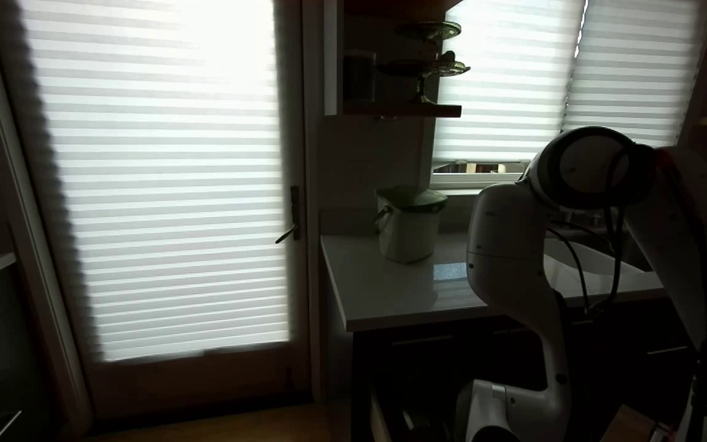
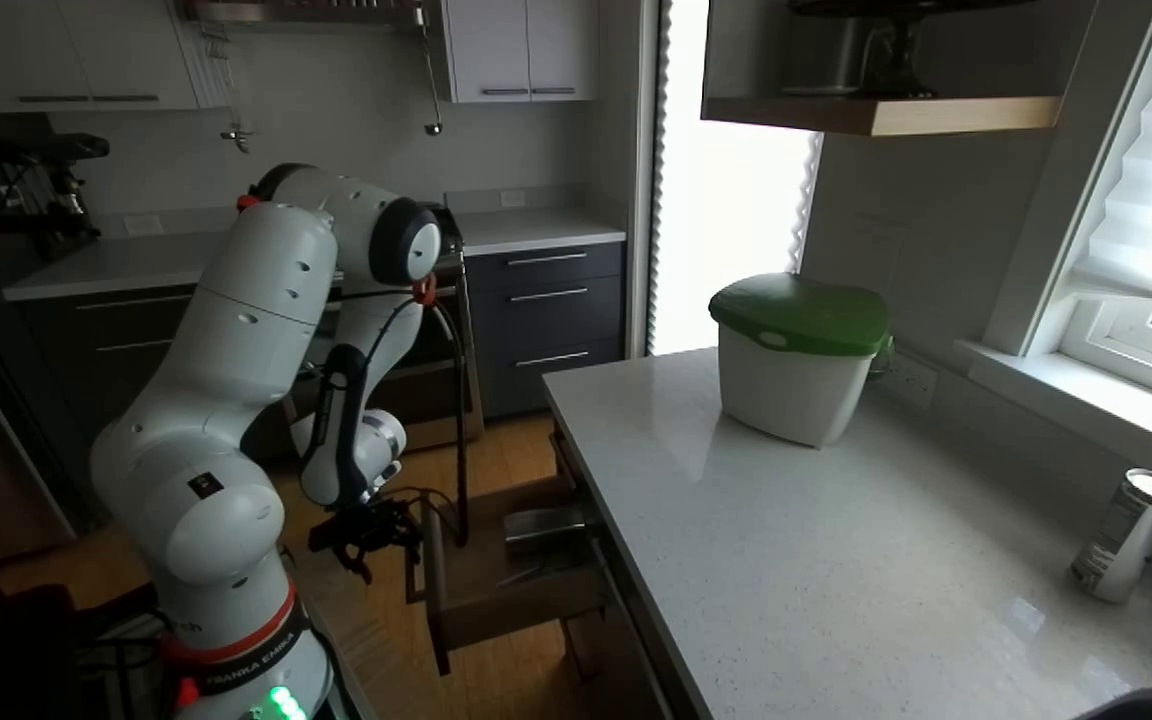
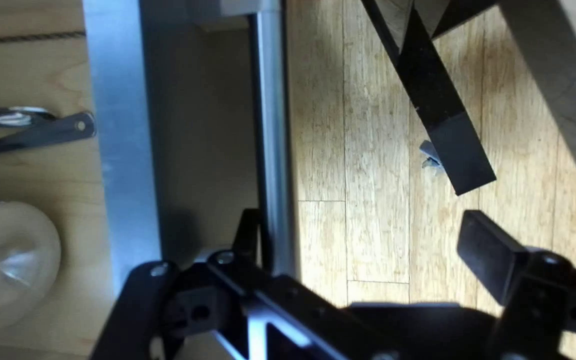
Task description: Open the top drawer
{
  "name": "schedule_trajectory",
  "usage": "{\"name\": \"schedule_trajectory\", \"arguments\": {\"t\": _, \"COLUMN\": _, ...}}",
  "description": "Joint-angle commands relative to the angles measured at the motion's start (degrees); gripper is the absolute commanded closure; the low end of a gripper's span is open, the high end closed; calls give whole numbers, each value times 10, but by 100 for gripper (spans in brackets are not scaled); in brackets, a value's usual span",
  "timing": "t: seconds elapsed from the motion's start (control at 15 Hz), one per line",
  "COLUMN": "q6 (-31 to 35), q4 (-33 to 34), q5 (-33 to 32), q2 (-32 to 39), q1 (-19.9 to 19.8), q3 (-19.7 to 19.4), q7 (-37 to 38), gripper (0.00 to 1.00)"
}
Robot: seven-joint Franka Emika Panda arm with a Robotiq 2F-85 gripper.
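The top drawer (image 1: 421,353), near-black with a thin bar handle, appears flush and shut just under the pale worktop; the dark view makes this hard to confirm. A drawer (image 2: 526,605) that looks lower stands pulled out, its pale wood inside showing. In the wrist view its front panel (image 3: 198,125) and metal bar handle (image 3: 274,125) fill the left. My gripper (image 3: 363,235) is wide open: one finger reaches into the gap between that front and the handle, the other is over the floor. It also shows beside the handle in an exterior view (image 2: 371,545).
The open drawer holds metal utensils (image 3: 38,132) and a round pale item (image 3: 13,267). A black strip-shaped piece (image 3: 448,115) juts over the wooden floor (image 3: 378,150). The worktop (image 2: 696,520) bears a green-lidded bin (image 2: 796,370) and a can (image 2: 1131,540).
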Motion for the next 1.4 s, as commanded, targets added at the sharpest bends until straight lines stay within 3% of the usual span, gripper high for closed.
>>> {"name": "schedule_trajectory", "arguments": {"t": 0.0, "q6": 82, "q4": -52, "q5": -4, "q2": -29, "q1": -27, "q3": -19, "q7": 68, "gripper": 0}}
{"name": "schedule_trajectory", "arguments": {"t": 0.27, "q6": 139, "q4": -83, "q5": -38, "q2": -71, "q1": -67, "q3": -14, "q7": 157, "gripper": 0}}
{"name": "schedule_trajectory", "arguments": {"t": 0.6, "q6": 145, "q4": -117, "q5": -77, "q2": -142, "q1": -75, "q3": 20, "q7": 281, "gripper": 0}}
{"name": "schedule_trajectory", "arguments": {"t": 0.67, "q6": 132, "q4": -129, "q5": -75, "q2": -169, "q1": -69, "q3": 31, "q7": 308, "gripper": 0}}
{"name": "schedule_trajectory", "arguments": {"t": 0.73, "q6": 95, "q4": -75, "q5": -79, "q2": -113, "q1": -29, "q3": 14, "q7": 308, "gripper": 0}}
{"name": "schedule_trajectory", "arguments": {"t": 0.93, "q6": 59, "q4": -82, "q5": -43, "q2": -132, "q1": 1, "q3": 23, "q7": 297, "gripper": 0}}
{"name": "schedule_trajectory", "arguments": {"t": 1.13, "q6": 95, "q4": -73, "q5": -25, "q2": -157, "q1": 15, "q3": 28, "q7": 326, "gripper": 0}}
{"name": "schedule_trajectory", "arguments": {"t": 1.27, "q6": 134, "q4": -108, "q5": 20, "q2": -221, "q1": 9, "q3": 35, "q7": 318, "gripper": 0}}
{"name": "schedule_trajectory", "arguments": {"t": 1.33, "q6": 137, "q4": -73, "q5": 33, "q2": -190, "q1": 17, "q3": 24, "q7": 312, "gripper": 0}}
